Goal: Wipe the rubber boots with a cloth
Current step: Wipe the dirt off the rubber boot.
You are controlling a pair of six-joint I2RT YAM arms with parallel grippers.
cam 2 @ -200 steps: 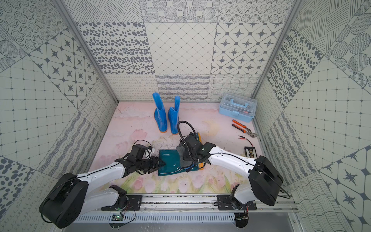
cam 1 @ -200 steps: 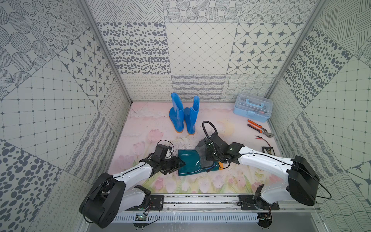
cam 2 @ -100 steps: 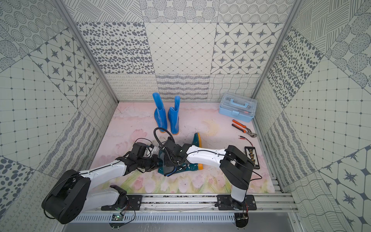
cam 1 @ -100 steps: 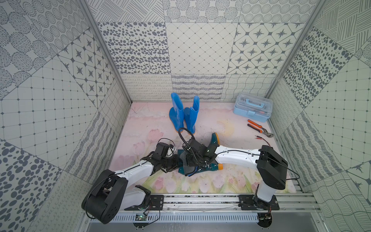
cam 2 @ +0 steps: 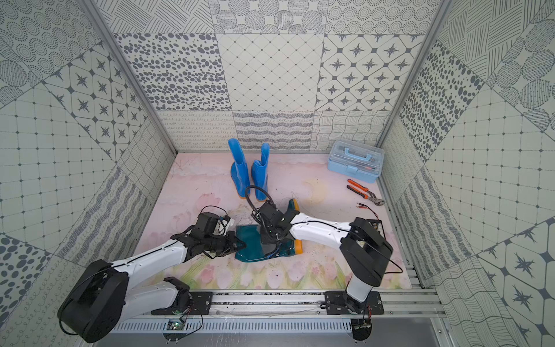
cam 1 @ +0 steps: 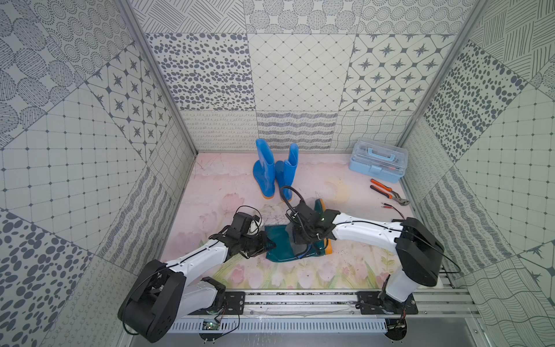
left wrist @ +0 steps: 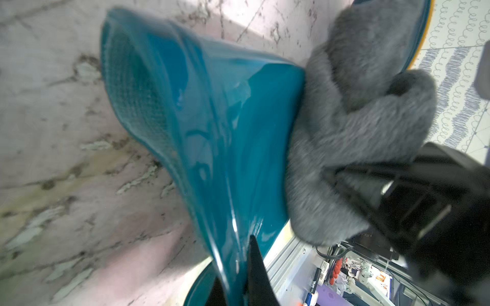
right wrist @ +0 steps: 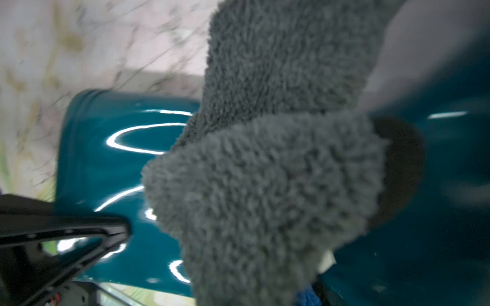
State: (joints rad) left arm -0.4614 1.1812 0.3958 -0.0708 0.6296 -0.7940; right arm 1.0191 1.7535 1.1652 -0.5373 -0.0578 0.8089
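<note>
A dark teal-green rubber boot (cam 1: 277, 248) (cam 2: 247, 251) lies on its side on the floor mat near the front. Its orange sole points right. My left gripper (cam 1: 271, 244) (left wrist: 236, 270) is shut on the rim of the shaft opening (left wrist: 127, 92). My right gripper (cam 1: 301, 238) is shut on the grey cloth (cam 1: 295, 248) (left wrist: 344, 137) (right wrist: 265, 172) and presses it on the shaft (right wrist: 106, 159). The cloth hides its fingers. Two bright blue rubber boots (cam 1: 264, 171) (cam 2: 260, 172) stand upright at the back.
A light blue toolbox (cam 1: 378, 160) sits at the back right, with orange-handled pliers (cam 1: 387, 192) and red test leads (cam 1: 390, 205) in front of it. Patterned walls close three sides. A metal rail (cam 1: 300, 300) runs along the front edge.
My left gripper has closed on the boot's rim. My right gripper swept the cloth along the shaft towards the opening, then came back to mid-shaft.
</note>
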